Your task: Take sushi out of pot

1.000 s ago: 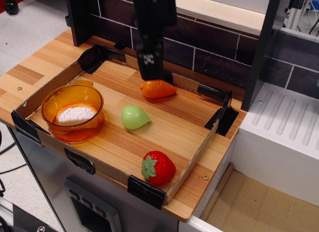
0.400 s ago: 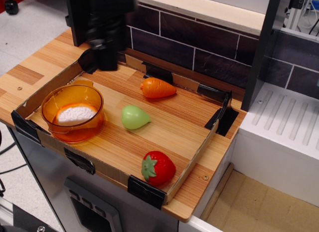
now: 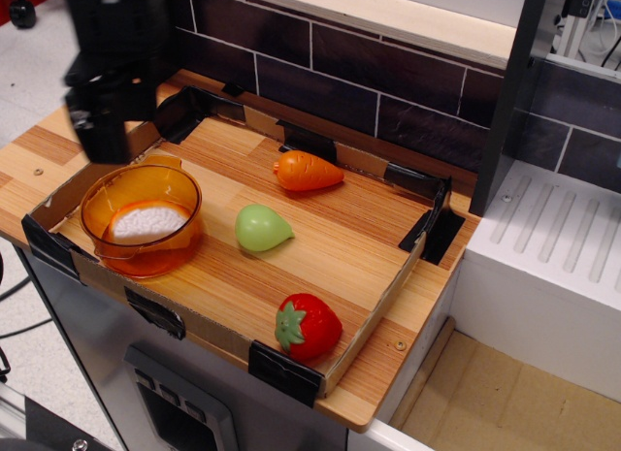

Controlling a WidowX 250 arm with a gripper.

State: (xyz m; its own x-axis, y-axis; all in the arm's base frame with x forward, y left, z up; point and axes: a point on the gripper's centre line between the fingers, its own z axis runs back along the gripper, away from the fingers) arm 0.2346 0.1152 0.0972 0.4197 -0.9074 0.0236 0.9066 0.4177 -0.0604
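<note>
The sushi (image 3: 147, 221), a white bumpy rice lump with an orange-red edge, lies inside the translucent orange pot (image 3: 142, 218) at the left of the wooden tray. My gripper (image 3: 105, 136) is a dark, motion-blurred shape above the pot's far left rim, a little behind and left of the sushi. Its fingers are too blurred to tell whether they are open or shut. Nothing shows between them.
An orange carrot (image 3: 308, 172), a green pear-shaped toy (image 3: 261, 228) and a red strawberry (image 3: 309, 327) lie in the tray. A low cardboard wall (image 3: 378, 320) rims the tray. A dark brick wall (image 3: 378, 92) stands behind; a white drain rack (image 3: 558, 228) sits at the right.
My gripper has swept from above the carrot leftward across the back of the tray and now hangs over the pot's far left rim. The toys have not moved.
</note>
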